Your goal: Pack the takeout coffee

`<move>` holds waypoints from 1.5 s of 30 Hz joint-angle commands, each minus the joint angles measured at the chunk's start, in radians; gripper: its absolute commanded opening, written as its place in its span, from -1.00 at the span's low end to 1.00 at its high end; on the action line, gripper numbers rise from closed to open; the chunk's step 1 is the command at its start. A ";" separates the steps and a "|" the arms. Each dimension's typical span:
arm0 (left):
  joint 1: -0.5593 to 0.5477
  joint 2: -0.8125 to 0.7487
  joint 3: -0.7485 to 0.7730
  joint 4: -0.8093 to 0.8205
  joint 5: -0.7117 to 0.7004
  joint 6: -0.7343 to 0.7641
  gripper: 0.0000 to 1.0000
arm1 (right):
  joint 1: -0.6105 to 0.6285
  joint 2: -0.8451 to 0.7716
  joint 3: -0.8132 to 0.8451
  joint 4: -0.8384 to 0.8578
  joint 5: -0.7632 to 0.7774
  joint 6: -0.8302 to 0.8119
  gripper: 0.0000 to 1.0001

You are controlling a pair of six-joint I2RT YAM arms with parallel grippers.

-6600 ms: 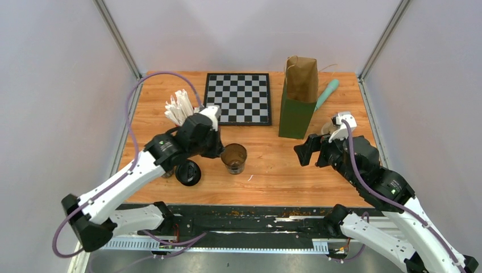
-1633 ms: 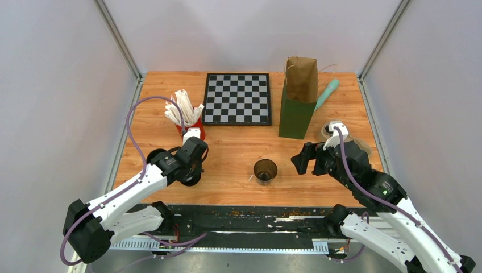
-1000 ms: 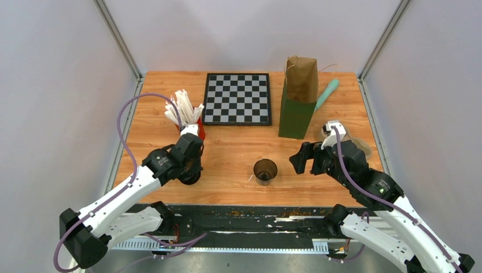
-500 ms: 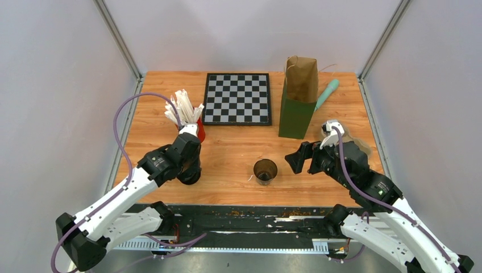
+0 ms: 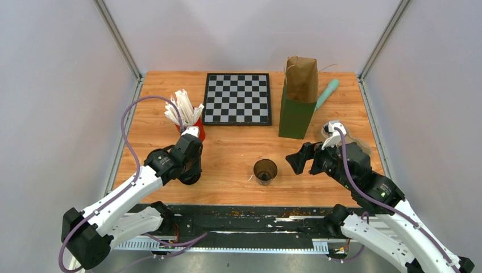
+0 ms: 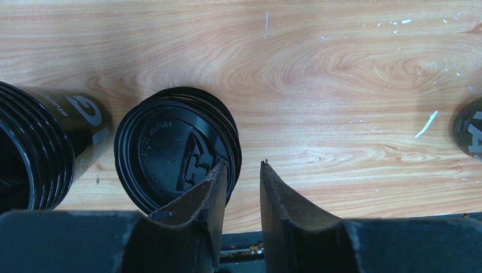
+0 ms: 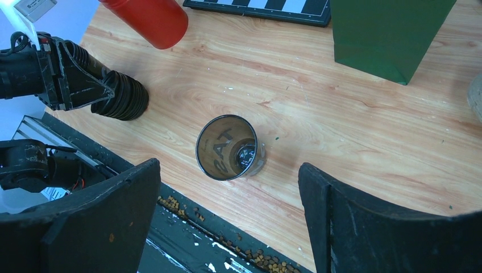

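Right now we see a small dark cup with no lid [image 5: 265, 170] standing upright on the wooden table [image 5: 239, 145]. It is near the front edge, between our two arms. Our right gripper [image 5: 300, 158] hangs just beside it with its fingers spread wide, and it holds nothing.

Over on the left sits a stack of round black plastic lids [image 6: 170, 145]. Our left gripper [image 6: 241, 168] is low by that stack. Its jaws are a little apart, with bare wood showing in the gap. One finger [image 6: 213, 187] lies over the rim of the top lid, but we cannot tell if it touches. Just left of the lids is a stack of dark cups [image 6: 34, 148].

Farther back stand a red cup of white wrapped straws [image 5: 187, 114], a black-and-white checkered board [image 5: 237, 98] and a tall green and brown paper bag [image 5: 296, 108]. All are well apart from the open cup.
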 commanded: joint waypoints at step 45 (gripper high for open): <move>0.029 -0.049 0.158 -0.049 0.167 0.027 -1.00 | 0.006 -0.024 -0.063 0.178 -0.088 -0.057 0.84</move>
